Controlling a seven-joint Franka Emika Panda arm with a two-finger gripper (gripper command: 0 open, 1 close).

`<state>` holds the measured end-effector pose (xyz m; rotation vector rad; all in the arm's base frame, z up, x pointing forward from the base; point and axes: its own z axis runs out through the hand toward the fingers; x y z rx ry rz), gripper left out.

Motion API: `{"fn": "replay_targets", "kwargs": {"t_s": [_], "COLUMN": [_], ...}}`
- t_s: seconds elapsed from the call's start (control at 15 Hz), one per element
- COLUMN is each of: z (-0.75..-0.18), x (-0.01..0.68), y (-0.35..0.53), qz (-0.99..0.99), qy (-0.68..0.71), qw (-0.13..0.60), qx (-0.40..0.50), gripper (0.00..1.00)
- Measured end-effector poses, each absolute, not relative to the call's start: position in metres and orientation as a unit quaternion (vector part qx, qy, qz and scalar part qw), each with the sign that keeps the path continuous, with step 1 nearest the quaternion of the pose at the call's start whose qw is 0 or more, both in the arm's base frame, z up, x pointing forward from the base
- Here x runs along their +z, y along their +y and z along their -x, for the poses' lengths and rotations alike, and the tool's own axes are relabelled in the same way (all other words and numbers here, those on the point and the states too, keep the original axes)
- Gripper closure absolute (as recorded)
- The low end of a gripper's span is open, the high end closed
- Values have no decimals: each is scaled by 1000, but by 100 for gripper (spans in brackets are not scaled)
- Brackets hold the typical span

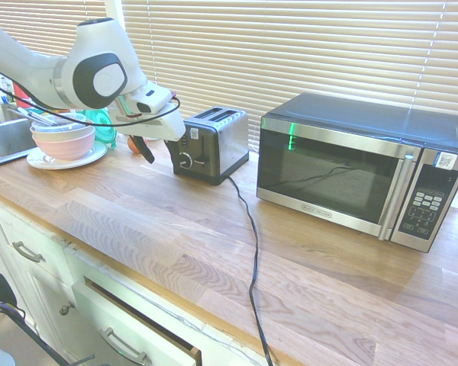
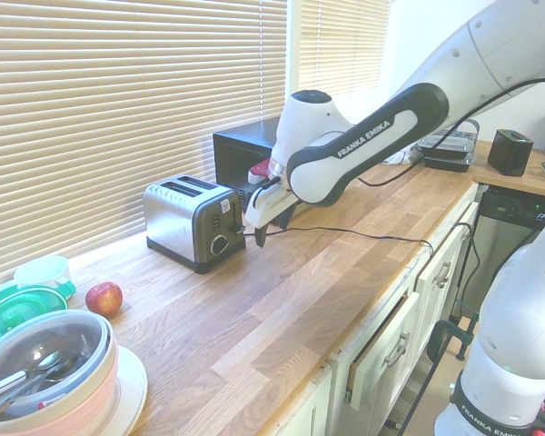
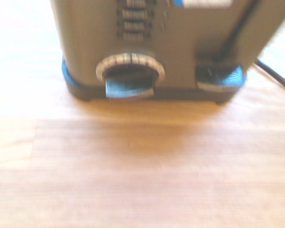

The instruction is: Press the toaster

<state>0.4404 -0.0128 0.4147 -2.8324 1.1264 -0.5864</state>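
Wood worktop (image 1: 202, 252): runs beneath slatted blinds (image 1: 290, 46); bounded at front by a straight edge above white drawers, one partly pulled out (image 1: 130, 328).
Open room: extends from the control end of the toaster (image 2: 195, 222) toward the front edge, as bare wood crossed by a black cord (image 1: 253, 259).
Limit, blind side: close behind the toaster.
Limit, microwave side: set by the large black-and-steel microwave (image 1: 351, 168), near the toaster but apart from it.
Limit, sink side: set by a red apple (image 2: 104, 299), a green-lidded container (image 2: 23, 313) and a pink bowl (image 2: 68, 386) on a white plate (image 2: 132, 391); sink (image 1: 8, 137) beyond.
Toaster body: brushed steel sides, two parallel top slots, dark base; stands upright.
Toaster end panel: black, with white sticker, column of small buttons, round knob (image 3: 130, 78) inside a marked ring, and lever (image 3: 221, 77) low near the base.
Pincer (image 2: 273, 229): open, fingers spread apart and pointing down; holding nothing.
Toaster position: on the worktop, just beside the pincer, control panel facing it; contact cannot be confirmed.
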Motion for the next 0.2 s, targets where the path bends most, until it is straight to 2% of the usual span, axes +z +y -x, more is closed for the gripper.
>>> {"fn": "replay_targets", "kwargs": {"t_s": [0.2], "z": [-429], "x": [401], "y": [-12], "qz": [913], "qy": [361], "qw": [23], "qx": [-191], "gripper": [0]}}
